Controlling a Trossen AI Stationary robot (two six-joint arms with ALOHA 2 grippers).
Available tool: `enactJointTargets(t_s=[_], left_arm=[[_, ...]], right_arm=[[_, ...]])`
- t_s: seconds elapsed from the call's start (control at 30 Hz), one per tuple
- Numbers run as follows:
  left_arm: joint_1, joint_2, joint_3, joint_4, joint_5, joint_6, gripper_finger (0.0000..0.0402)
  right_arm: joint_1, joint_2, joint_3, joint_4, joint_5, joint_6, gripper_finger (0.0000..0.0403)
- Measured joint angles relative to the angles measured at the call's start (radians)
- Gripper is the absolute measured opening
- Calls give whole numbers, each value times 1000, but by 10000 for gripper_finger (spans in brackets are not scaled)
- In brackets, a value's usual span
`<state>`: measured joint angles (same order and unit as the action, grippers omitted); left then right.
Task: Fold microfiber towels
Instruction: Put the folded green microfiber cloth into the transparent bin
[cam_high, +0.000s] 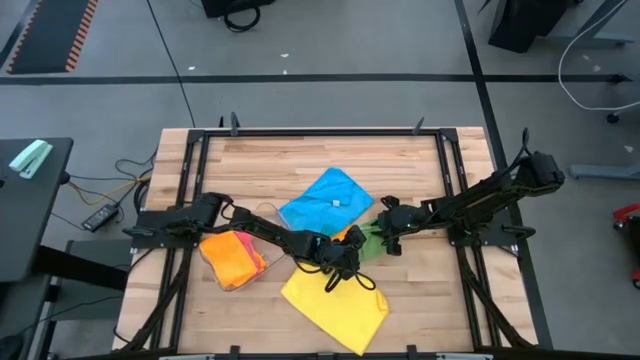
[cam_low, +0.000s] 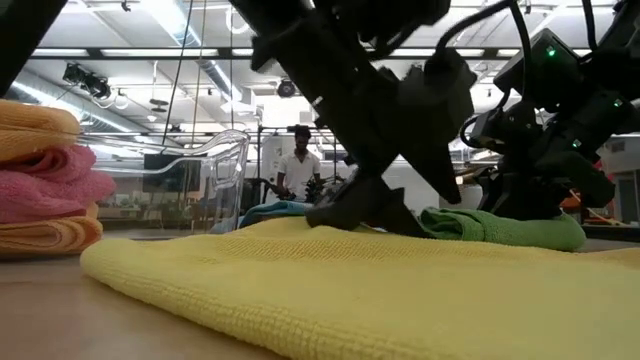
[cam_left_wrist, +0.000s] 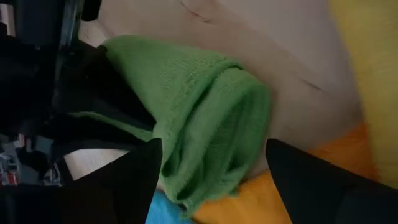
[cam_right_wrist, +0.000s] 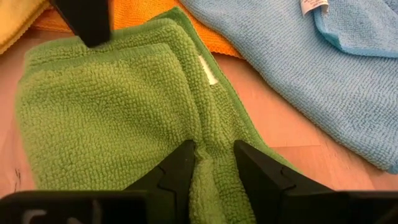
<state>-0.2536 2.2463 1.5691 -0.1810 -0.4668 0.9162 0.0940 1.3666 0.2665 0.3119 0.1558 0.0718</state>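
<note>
A folded green towel (cam_right_wrist: 106, 112) lies at the table's middle (cam_high: 368, 242), its far part resting on an orange towel (cam_right_wrist: 149, 15). My right gripper (cam_right_wrist: 216, 165) reaches in from the right and is shut on it. My left gripper (cam_left_wrist: 214, 168) comes from the left and is open, its fingers standing either side of the green towel's rolled end (cam_left_wrist: 236, 124). A blue towel (cam_high: 325, 200) lies spread behind them. A yellow towel (cam_high: 335, 305) lies in front. My right gripper pinches a raised ridge of the green towel (cam_right_wrist: 214, 146) between its two fingers, near the towel's right-hand edge. The fingers slant down from the table's right. The towel stays lying on the table, slack. My left gripper: whether a finger (cam_right_wrist: 87, 25) touches the towel's edge cannot be told.
A clear plastic tray (cam_low: 215, 165) at the left holds stacked orange and pink towels (cam_high: 232, 258). Black frame rails (cam_high: 300, 133) run round the table. A person (cam_low: 298, 165) stands in the room far behind.
</note>
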Motion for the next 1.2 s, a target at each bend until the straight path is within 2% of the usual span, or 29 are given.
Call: enactJointTargets(t_s=[0.3, 0.5, 0.77, 0.9, 1.03, 1.2], left_arm=[[21, 25, 3, 17, 23, 26, 286], [48, 30, 12, 39, 61, -15, 286], [81, 29, 18, 28, 156, -22, 277], [96, 30, 18, 23, 189, -23, 241], [106, 32, 17, 22, 240, -15, 188], [118, 36, 15, 47, 247, -15, 118]], right_arm=[[0, 0, 0, 1, 0, 2, 124], [0, 0, 0, 2, 0, 3, 124], [0, 0, 1, 1, 0, 3, 124], [0, 0, 1, 2, -1, 3, 124], [0, 0, 1, 4, -14, 5, 124], [0, 0, 1, 6, -26, 7, 124]])
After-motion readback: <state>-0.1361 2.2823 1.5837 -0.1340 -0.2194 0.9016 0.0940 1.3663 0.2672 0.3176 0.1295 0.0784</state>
